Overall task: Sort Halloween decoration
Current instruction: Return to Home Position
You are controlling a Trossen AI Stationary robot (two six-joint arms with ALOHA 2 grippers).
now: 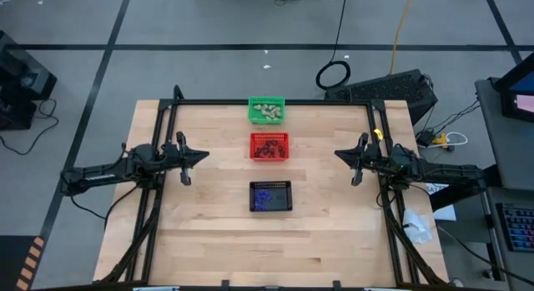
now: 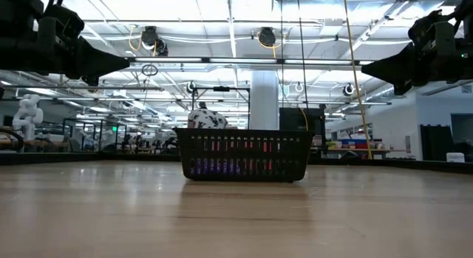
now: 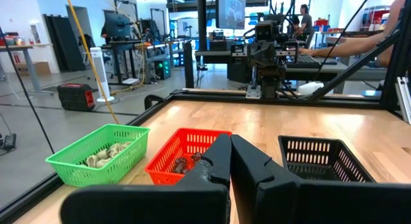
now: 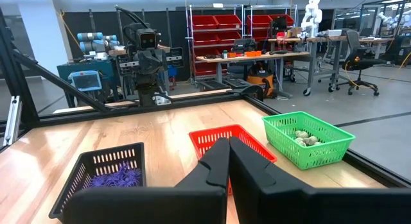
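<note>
Three mesh baskets stand in a row down the table's middle. The green basket (image 1: 267, 110) at the far side holds pale cream trinkets (image 4: 303, 137). The red basket (image 1: 269, 146) holds dark brown trinkets (image 3: 183, 163). The black basket (image 1: 270, 196) nearest the front holds purple trinkets (image 4: 115, 177). My left gripper (image 1: 205, 155) hovers above the table's left side, shut and empty, its tips pointing at the baskets. My right gripper (image 1: 337, 153) hovers above the right side, likewise shut and empty. Both show high in the low view, clear of the table.
Bare wooden tabletop (image 1: 209, 241) lies all around the baskets. A black frame (image 1: 267, 101) runs along the table's far edge and sides. A person sits at a desk (image 3: 359, 44) beyond the table's right side.
</note>
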